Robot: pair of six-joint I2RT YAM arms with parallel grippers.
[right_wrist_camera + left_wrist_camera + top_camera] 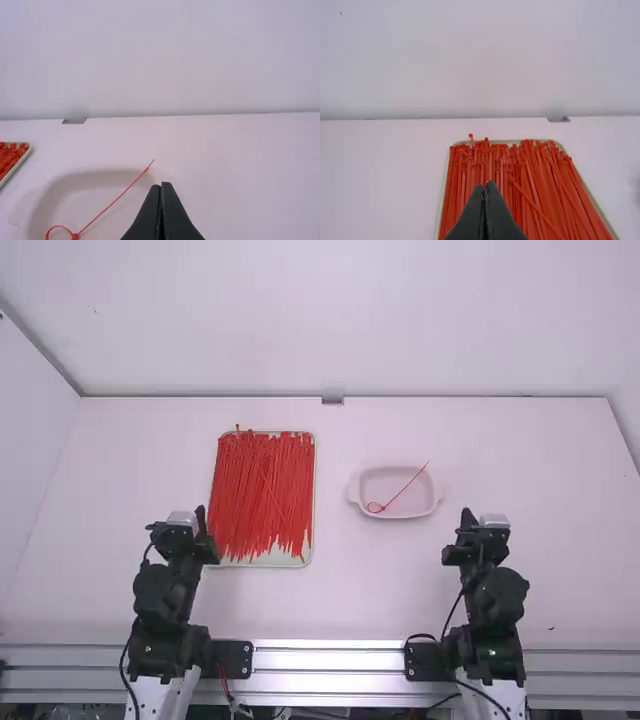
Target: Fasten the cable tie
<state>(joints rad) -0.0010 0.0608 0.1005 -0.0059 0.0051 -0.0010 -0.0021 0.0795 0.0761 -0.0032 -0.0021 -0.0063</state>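
One looped tie [400, 488] lies in the dish [352, 490], just beyond the right end effector [466, 512]; that one and the left end effector [201, 512] are far apart.

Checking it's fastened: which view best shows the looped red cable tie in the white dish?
The high view: the looped red cable tie lies whole in the white dish, tail over the rim. The right wrist view shows it nearer, loop cut at the edge. The left wrist view faces the pile of loose red ties.
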